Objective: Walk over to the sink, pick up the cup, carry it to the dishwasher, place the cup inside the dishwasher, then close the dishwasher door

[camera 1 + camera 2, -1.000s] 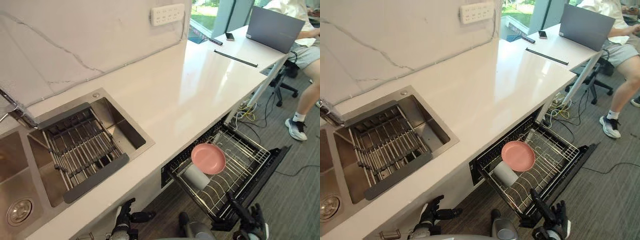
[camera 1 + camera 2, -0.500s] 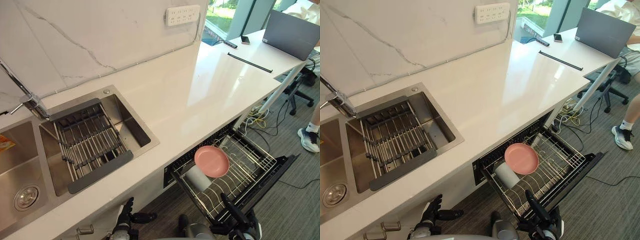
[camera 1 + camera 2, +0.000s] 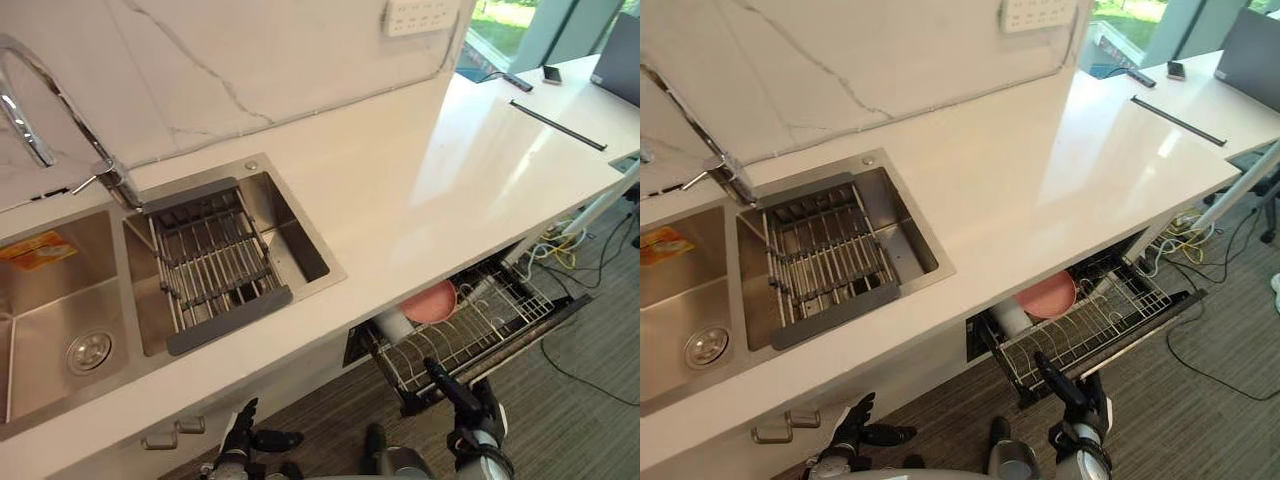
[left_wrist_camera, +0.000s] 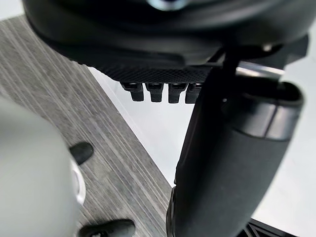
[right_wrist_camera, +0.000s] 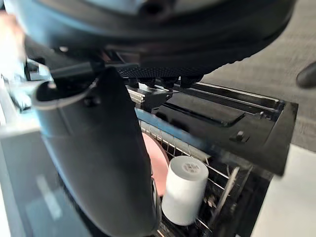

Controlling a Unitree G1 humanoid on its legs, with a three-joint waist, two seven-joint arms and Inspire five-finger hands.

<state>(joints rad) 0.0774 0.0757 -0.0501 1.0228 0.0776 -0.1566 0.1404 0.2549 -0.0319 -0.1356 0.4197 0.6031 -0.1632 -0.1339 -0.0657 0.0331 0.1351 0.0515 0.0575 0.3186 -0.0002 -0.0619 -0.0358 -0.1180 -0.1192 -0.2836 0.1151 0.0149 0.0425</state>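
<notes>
— Under the front edge of the white stone worktop [image 3: 400, 200], report task status.

— Pick-up, carry and placement: judged complete. The white cylindrical cup [image 5: 185, 190] sits in the dishwasher's steel wire rack [image 3: 470, 335]. It is at the rack's inner edge, toward the sink-side corner, just beside the round pink plate [image 3: 430, 300]. Remaining: close the dark dishwasher door [image 5: 217, 121], which stands open with the rack drawn partly out.

— Cup orientation?

— Tipped on its side. The end facing the door looks like the closed base, so the mouth probably points away from the door. This cannot be confirmed from the angle available.

— Hand states?

— Right hand [image 3: 465, 400]: fingers straight and spread, holding nothing, at the rack's outer edge. Left hand [image 3: 243, 440]: fingers loosely spread, holding nothing, in front of the cabinet and well apart from the dishwasher.

— Next requirement?

— Judgement: seat the rack fully inside, then shut the door. A rack left protruding is likely to block closure.
</notes>
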